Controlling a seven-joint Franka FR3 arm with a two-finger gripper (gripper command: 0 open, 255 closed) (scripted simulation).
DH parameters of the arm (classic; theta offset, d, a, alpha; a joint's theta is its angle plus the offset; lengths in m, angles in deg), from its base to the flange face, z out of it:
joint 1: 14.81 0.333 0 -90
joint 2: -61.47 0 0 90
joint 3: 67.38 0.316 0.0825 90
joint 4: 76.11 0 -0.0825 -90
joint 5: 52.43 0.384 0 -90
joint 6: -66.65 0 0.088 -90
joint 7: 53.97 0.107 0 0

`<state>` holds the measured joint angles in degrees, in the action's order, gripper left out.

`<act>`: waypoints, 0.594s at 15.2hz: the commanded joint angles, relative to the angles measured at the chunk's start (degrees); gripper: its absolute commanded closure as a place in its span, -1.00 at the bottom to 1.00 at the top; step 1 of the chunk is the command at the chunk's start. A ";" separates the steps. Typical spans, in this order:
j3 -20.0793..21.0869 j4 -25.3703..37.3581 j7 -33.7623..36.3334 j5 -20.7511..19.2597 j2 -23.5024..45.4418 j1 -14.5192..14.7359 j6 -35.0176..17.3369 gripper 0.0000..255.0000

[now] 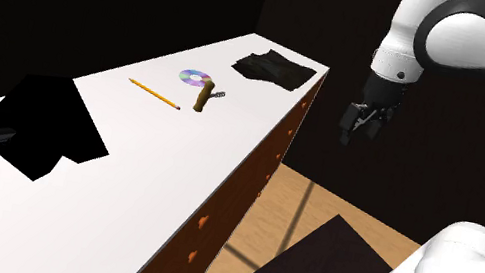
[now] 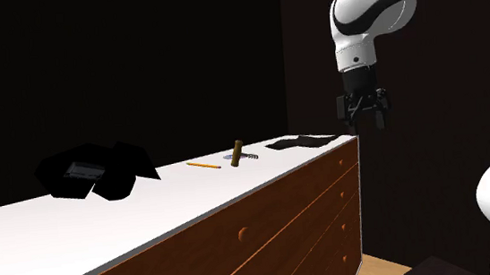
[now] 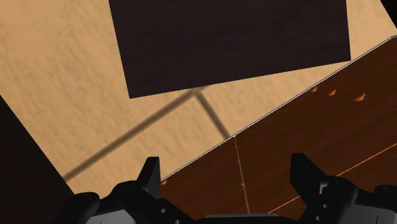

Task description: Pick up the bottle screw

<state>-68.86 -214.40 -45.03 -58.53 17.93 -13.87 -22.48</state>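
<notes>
The bottle screw (image 1: 204, 97) has a brown wooden handle and a grey metal screw, and it lies on the white top of the dresser (image 1: 153, 171) toward the far end. In the second exterior view the bottle screw (image 2: 238, 151) stands out just past a pencil. My black gripper (image 1: 359, 123) hangs in the air beyond the dresser's far corner, off the top on the shoulder view's right and well apart from the bottle screw. In the wrist view the gripper (image 3: 228, 175) is open with nothing between its fingers; the floor and the drawer fronts lie below it.
A shiny disc (image 1: 194, 78) lies beside the bottle screw and a yellow pencil (image 1: 154, 94) just nearer. Black patches (image 1: 270, 67) sit on the far corner and the near part (image 1: 46, 118) of the top. The wooden drawer fronts (image 2: 286, 219) drop to a wooden floor (image 3: 57, 83).
</notes>
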 commanded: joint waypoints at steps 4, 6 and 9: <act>1.79 2.78 4.47 2.68 5.79 0.28 -2.91 -1.00; 2.86 5.01 7.28 4.24 9.77 0.39 -4.69 -1.00; 4.28 8.90 11.32 6.23 15.86 0.51 -7.06 -1.00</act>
<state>-64.99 -206.43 -35.10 -52.96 31.89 -13.36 -28.48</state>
